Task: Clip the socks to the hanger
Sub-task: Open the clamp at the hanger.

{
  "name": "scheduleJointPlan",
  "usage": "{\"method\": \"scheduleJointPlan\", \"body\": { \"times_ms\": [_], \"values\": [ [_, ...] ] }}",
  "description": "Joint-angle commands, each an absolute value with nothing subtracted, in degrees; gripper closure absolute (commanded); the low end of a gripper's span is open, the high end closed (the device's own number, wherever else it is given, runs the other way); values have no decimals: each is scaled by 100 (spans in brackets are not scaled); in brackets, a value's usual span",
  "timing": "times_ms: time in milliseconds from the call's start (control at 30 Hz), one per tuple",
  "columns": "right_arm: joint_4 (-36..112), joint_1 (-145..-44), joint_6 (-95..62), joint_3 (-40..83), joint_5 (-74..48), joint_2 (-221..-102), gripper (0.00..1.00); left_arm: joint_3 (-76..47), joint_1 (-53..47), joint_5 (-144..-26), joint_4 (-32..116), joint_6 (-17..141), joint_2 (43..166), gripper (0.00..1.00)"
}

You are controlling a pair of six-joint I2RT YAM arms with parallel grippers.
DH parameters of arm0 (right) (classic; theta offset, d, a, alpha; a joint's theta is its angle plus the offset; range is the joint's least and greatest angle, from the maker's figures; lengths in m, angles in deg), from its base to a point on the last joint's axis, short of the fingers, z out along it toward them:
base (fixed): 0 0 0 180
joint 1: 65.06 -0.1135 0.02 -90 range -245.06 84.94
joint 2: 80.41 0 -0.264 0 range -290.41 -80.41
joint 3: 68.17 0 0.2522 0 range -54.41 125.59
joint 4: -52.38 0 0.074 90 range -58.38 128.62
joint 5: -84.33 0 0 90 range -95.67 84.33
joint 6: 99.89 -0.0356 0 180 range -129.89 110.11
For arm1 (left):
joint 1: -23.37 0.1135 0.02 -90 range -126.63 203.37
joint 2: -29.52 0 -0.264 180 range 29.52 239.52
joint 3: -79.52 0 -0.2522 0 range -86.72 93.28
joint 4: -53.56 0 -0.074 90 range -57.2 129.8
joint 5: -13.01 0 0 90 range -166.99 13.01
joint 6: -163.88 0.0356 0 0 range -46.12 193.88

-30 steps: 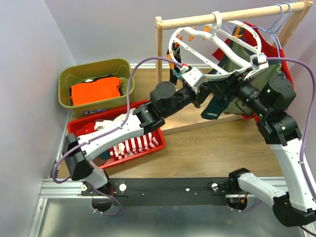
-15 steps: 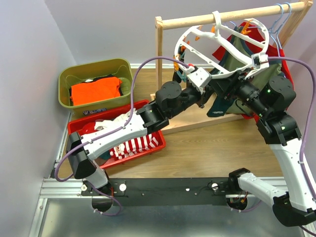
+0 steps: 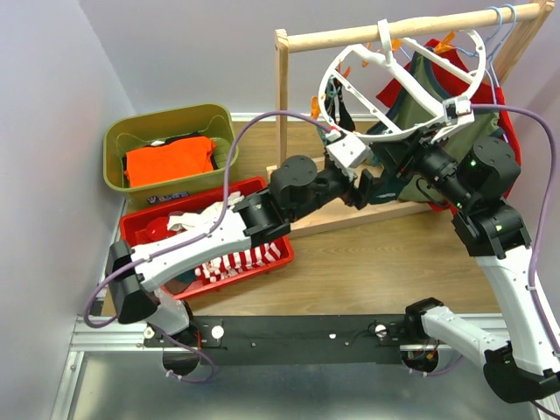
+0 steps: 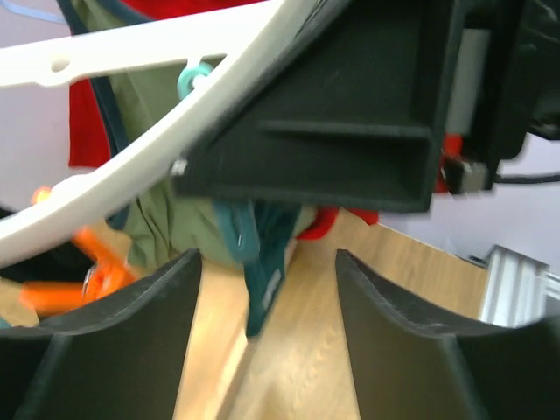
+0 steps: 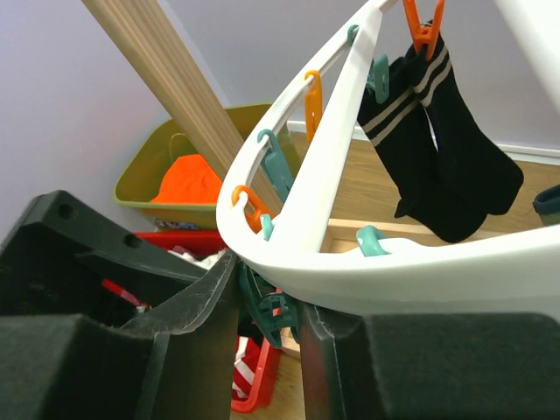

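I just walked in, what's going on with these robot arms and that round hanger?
Two arms work at the large round white plastic ring hanger hung on the wooden rack. The left end effector is open and empty, facing a teal sock dangling from the ring. The right end effector straddles a teal plastic clip under the rim. A black striped sock hangs clipped; more socks lie in the red plastic tray.

Hanger (image 5: 394, 271) ring swung up and rightward. Left gripper (image 4: 267, 289) opened, clear of the ring. Right gripper (image 5: 267, 293) narrowed around a teal clip (image 5: 261, 313).
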State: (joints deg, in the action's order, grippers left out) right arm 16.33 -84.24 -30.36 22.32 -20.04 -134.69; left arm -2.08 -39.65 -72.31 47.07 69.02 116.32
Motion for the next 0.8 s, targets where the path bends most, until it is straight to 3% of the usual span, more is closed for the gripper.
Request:
{"method": "scheduleJointPlan", "body": {
  "times_ms": [0, 233, 433, 633, 767],
  "values": [
    [1734, -8413, -2870, 2100, -1788, -13438, 79, -716, -3982, -7093, 4508, 6432, 10775, 27],
    [1761, -8413, -2800, 2003, -1797, -13376, 79, -1806, -3772, -6032, 3253, 5527, 9318, 26],
    [1682, -8413, -2712, 1994, -1806, -13323, 79, -2712, -2903, -5880, 2048, 4849, 8324, 26],
    [1629, -8413, -2677, 1924, -1815, -13262, 79, -3363, -1620, -6212, 1440, 4487, 8111, 27],
    [1612, -8422, -2668, 1889, -1850, -13271, 79, -3460, -1363, -6644, 1563, 4733, 8593, 28]
  ]
}}
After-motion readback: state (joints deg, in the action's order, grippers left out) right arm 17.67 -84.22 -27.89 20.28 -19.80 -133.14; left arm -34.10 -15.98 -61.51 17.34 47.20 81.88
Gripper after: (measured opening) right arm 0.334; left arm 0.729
